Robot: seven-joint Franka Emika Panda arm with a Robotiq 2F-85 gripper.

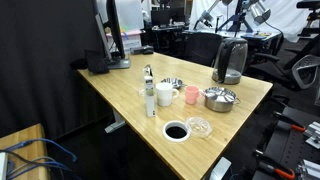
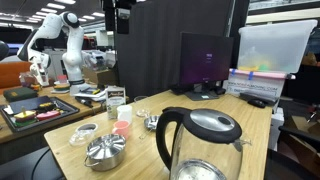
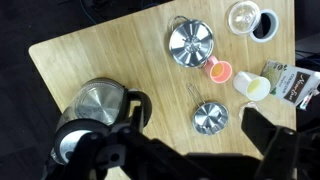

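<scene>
My gripper (image 3: pixel 197 110) hangs high above a wooden table (image 3: pixel 120 50), open and holding nothing. In an exterior view the gripper (image 2: pixel 122 15) shows at the top edge. Seen from the wrist, a small steel strainer (image 3: pixel 209 118) lies far below, between the two dark fingers (image 3: pixel 262 135). A glass kettle (image 3: pixel 95 115) stands to its left, and a lidded steel pot (image 3: pixel 190 43), a pink cup (image 3: pixel 219 72) and a white mug (image 3: pixel 253 86) lie farther up. The same kettle (image 1: pixel 229 62) and pot (image 1: pixel 218 98) also show from outside.
A glass bowl (image 3: pixel 243 16) sits beside a black cable hole (image 3: pixel 263 25) near the table edge. A printed carton (image 3: pixel 293 82) lies by the mug. A monitor (image 2: pixel 205 60) and plastic bins (image 2: pixel 268 50) stand at one end of the table. Another robot arm (image 2: pixel 68 45) is in the background.
</scene>
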